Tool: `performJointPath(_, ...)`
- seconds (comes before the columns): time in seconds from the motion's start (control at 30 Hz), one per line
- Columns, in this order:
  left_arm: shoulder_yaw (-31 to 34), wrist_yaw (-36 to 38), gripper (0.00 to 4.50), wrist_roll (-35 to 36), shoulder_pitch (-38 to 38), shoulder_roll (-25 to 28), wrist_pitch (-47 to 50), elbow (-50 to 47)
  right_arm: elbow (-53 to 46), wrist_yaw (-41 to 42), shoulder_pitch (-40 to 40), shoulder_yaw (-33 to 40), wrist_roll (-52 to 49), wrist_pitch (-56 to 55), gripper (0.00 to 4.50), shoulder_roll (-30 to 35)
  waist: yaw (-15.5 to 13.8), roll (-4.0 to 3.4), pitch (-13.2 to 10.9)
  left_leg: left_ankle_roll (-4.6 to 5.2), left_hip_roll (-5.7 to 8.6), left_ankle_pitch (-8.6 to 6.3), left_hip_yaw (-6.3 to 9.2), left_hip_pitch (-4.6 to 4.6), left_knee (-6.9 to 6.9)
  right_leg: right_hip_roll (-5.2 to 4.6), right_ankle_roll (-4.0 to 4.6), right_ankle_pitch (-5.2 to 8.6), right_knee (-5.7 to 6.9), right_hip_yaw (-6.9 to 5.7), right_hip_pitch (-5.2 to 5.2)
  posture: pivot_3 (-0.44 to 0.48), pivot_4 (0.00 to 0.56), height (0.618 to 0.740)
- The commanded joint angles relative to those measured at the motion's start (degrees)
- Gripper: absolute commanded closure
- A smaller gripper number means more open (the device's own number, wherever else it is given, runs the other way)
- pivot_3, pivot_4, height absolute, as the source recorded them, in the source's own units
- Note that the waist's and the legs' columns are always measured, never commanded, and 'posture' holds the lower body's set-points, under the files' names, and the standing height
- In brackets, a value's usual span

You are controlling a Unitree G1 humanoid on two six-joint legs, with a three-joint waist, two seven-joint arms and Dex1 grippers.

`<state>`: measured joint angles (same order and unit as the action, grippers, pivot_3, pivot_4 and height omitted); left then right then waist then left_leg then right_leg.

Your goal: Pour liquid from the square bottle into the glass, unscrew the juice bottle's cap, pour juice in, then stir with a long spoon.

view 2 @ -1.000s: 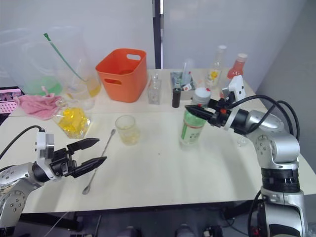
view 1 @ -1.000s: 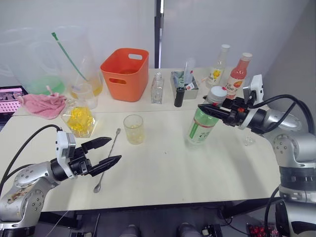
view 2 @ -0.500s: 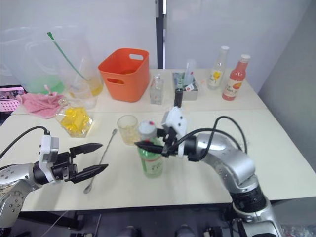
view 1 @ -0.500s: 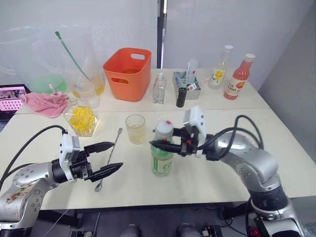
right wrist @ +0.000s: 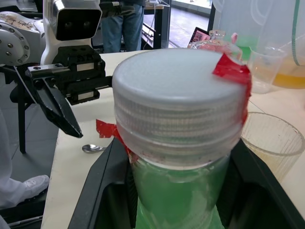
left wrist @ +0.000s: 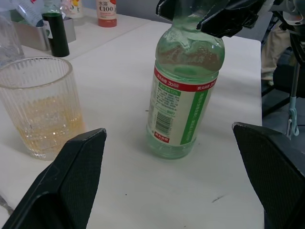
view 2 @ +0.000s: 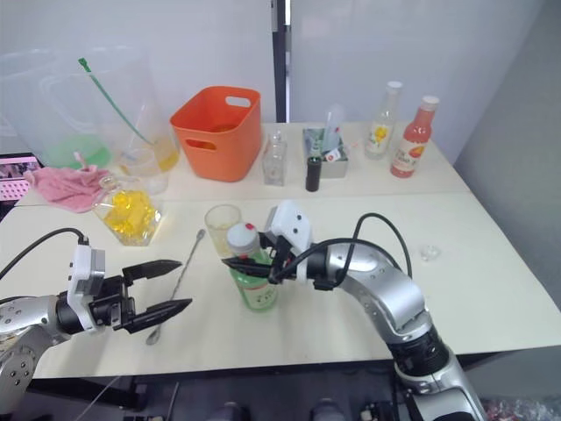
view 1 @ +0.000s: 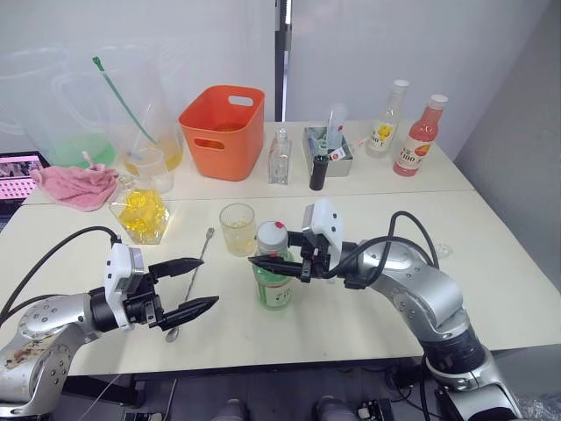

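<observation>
The pale cream tabletop (view 1: 368, 316) carries everything. At its back left stand two large clear plastic pitchers (view 1: 131, 105), one holding a thin green stirring stick (view 1: 123, 101), with a crumpled pink cloth (view 1: 77, 186) beside them and an orange plastic basket (view 1: 223, 132) further along.

The right arm reaches across the middle of the tabletop, and the right gripper (view 1: 273, 260) has its jaws clamped on the neck of the tall pale-green translucent juice bottle (view 1: 273, 285), just under the small round white screw cap (view 1: 272, 235) with its reddish mark. The bottle stands upright on the tabletop, cap in place.

The squat clear square bottle with bright yellow contents (view 1: 140, 215) stands well to the left of the juice bottle, near the cloth. The small clear ribbed glass (view 1: 237, 229) sits just behind and left of the juice bottle, with a little pale yellow liquid in its bottom.

The left gripper (view 1: 195, 285) hovers low at the front left, its jaws apart and empty. The long thin silver bar spoon (view 1: 195, 272) lies flat on the tabletop beside them, between the left jaws and the glass, its tiny bowl toward the front.
</observation>
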<state>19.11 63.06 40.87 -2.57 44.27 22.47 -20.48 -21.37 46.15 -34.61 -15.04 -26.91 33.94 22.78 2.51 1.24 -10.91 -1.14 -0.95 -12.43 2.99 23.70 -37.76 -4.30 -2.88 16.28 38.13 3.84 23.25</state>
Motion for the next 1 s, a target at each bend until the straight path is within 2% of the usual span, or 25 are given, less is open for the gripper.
performJointPath(0.03,2.1,-0.7,0.00,-0.1,0.9,0.9,-1.3,-1.3,0.5,1.5,0.2,0.3,1.2,-3.5,3.04,0.3,0.0,0.01,0.0,0.00,0.00,0.00,0.00,-0.03,0.00,0.00,0.00,0.00,0.00,0.00,-0.03,0.000,0.150,0.740)
performJointPath(0.1,2.7,-1.3,0.00,-0.1,1.9,1.1,-1.4,-0.7,0.6,2.7,0.8,1.2,0.6,-3.6,2.04,0.9,-0.1,0.02,0.0,0.00,0.00,0.00,-0.01,-0.09,0.00,0.00,0.00,0.00,-0.01,0.00,-0.08,0.000,0.150,0.740)
performJointPath(0.3,2.9,-1.9,0.00,3.2,2.3,1.0,1.9,-1.7,1.1,7.3,0.3,5.5,-3.6,-3.0,0.03,3.2,-0.1,0.04,0.0,0.00,0.00,0.00,-0.02,-0.13,0.00,-0.01,0.00,0.00,-0.01,0.00,-0.11,0.000,0.150,0.740)
performJointPath(0.53,2.6,-2.4,0.00,2.7,2.6,0.8,1.4,-1.5,8.3,21.8,0.4,12.6,-8.2,-3.8,0.03,14.6,-0.3,0.05,0.0,0.00,0.02,0.00,-0.02,-0.14,-0.01,-0.02,0.00,0.00,-0.05,0.00,-0.16,0.000,0.150,0.740)
performJointPath(0.67,2.4,-2.0,0.00,2.2,2.3,1.0,1.0,-1.2,12.1,30.3,-1.9,12.4,-8.0,-6.7,0.03,18.3,0.0,0.05,0.0,0.00,0.00,0.00,-0.03,-0.14,0.00,0.00,0.00,0.00,-0.05,0.00,-0.15,0.000,0.150,0.740)
performJointPath(0.77,2.1,-1.9,0.00,2.0,2.3,1.0,0.9,-1.2,15.7,34.5,-4.5,10.8,-6.3,-10.3,0.03,18.1,0.2,0.06,0.0,0.01,-0.06,0.00,-0.06,-0.21,0.00,0.05,0.00,0.00,-0.05,0.00,-0.14,0.000,0.150,0.740)
performJointPath(0.9,1.7,-1.8,0.00,2.1,2.3,1.4,1.1,-2.1,26.2,45.2,-13.1,4.5,-4.8,-16.7,0.03,14.7,0.3,0.06,0.0,0.00,-0.07,0.00,-0.10,-0.28,0.00,0.06,0.00,0.00,-0.04,0.01,-0.16,0.000,0.150,0.740)
performJointPath(1.0,2.3,-2.1,0.00,2.2,2.3,1.6,1.3,-2.2,33.5,46.3,-18.6,0.2,-5.7,-21.5,0.03,13.5,0.0,0.06,0.0,0.00,-0.06,0.00,-0.08,-0.26,0.00,0.02,0.01,-0.01,-0.02,0.00,-0.15,0.000,0.150,0.740)
